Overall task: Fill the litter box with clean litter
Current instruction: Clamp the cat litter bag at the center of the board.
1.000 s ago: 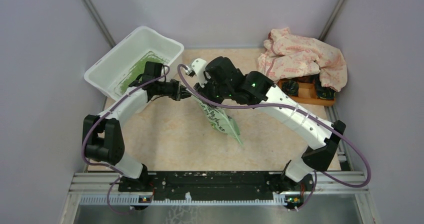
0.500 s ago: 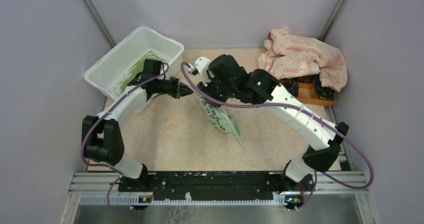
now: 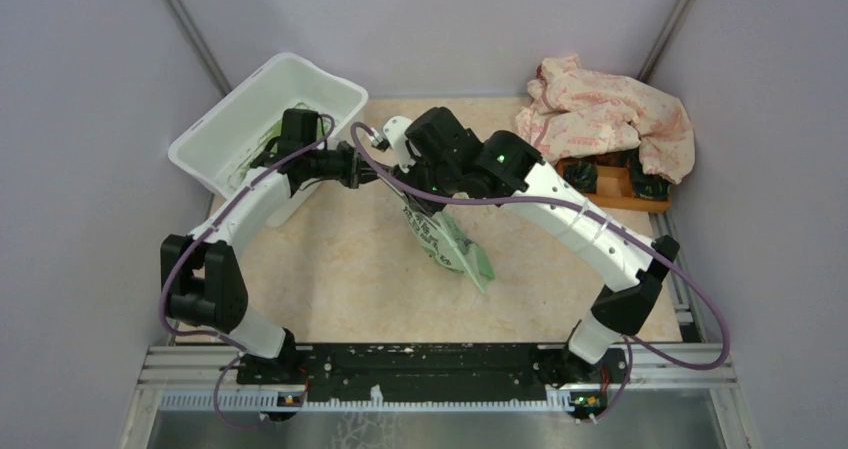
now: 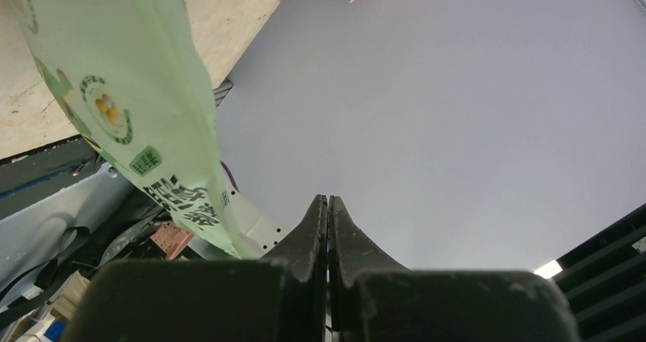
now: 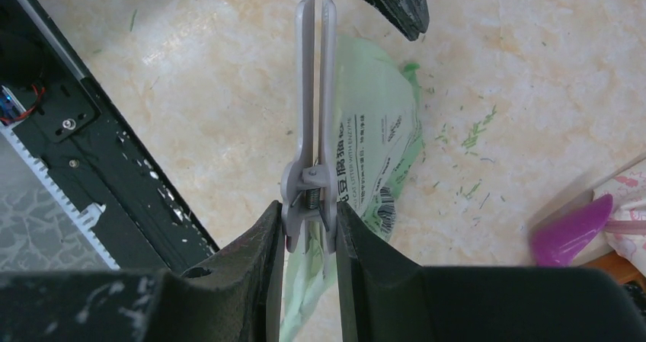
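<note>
Right gripper [image 5: 308, 214] is clenched on the handle end of a grey spring clip [image 5: 316, 113], one finger pressing each side, and the clip's long jaws point straight away from the wrist and lie closed together. Below the clip hangs a light green bag [image 5: 381, 144] printed with dark text; whether the clip's jaws actually pinch the bag's edge cannot be told. From above, the bag [image 3: 452, 244] stretches on a slant from beneath the right gripper [image 3: 402, 184] toward the near right, its lower end on the table [image 3: 330, 269]. Left gripper [image 4: 327, 205] is closed tight with nothing between its fingers, and in the top view it [image 3: 370, 172] sits just beside the right gripper, pointing right, just past the litter box's right end. The litter box [image 3: 215, 129] stands at the far left against the wall, its long axis running from near left to far right, open side up. Clean litter [image 3: 258, 151] forms a green streak along its floor, following that same axis, partly hidden by the left arm. A pink cloth [image 3: 600, 114] lies heaped over an orange wooden tray [image 3: 612, 197] at the far right, well apart from the box.
</note>
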`<action>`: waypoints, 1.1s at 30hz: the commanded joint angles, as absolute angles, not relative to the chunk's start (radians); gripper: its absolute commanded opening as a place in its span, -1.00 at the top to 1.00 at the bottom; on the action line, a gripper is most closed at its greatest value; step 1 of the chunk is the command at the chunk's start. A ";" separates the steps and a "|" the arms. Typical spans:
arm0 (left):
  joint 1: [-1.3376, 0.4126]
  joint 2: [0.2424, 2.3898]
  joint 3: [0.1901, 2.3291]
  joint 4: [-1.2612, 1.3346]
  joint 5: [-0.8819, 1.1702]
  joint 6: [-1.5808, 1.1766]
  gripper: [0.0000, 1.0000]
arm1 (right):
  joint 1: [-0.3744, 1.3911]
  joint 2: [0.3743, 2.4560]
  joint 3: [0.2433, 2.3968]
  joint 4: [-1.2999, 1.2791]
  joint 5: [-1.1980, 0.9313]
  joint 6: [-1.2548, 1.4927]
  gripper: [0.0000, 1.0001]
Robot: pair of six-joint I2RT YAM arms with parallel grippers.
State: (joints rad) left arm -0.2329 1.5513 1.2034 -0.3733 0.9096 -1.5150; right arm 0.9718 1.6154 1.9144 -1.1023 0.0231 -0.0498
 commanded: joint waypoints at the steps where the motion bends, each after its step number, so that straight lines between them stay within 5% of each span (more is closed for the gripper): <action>1: -0.232 1.529 1.209 -0.355 0.929 -1.513 1.00 | 0.953 1.631 2.000 -1.164 0.036 -0.013 1.00; 17: -0.086 1.515 1.105 -0.397 0.958 -1.368 1.00 | 0.940 1.706 2.070 -1.266 0.081 -0.011 1.00; 33: -0.187 1.512 1.055 -0.327 0.948 -1.369 0.97 | 0.939 1.713 2.054 -1.269 0.057 -0.022 1.00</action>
